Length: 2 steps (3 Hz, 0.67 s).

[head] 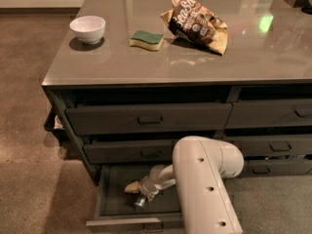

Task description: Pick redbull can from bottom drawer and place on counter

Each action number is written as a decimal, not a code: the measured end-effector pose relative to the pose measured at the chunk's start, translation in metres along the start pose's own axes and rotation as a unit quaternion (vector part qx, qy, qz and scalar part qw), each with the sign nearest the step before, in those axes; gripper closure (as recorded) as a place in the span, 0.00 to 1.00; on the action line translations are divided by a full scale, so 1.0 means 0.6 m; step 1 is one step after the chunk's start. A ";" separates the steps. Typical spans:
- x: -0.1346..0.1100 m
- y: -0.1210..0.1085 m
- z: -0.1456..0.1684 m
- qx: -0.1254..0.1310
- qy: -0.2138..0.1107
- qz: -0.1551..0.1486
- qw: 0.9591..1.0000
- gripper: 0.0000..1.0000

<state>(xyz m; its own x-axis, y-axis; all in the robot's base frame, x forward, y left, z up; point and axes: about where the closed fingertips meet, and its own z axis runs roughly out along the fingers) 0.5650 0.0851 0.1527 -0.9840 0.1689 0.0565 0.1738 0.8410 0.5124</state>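
The thick white cylindrical robot arm (207, 184) bends at its rounded elbow, its slimmer pale wrist (158, 177) reaching down-left, with the end effector (138, 193) held low.

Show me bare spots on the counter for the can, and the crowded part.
Free: the front strip of the counter, before the bowl, sponge and chip bag; also right of the bag. Crowded: that back row. The gripper sits in the bottom drawer.
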 end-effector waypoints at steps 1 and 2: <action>-0.003 -0.002 0.007 0.002 0.003 0.002 1.000 0.23; -0.005 -0.002 0.012 0.009 0.004 0.006 1.000 0.34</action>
<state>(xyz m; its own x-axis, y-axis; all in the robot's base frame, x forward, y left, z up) 0.5681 0.0873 0.1455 -0.9823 0.1737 0.0697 0.1853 0.8487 0.4954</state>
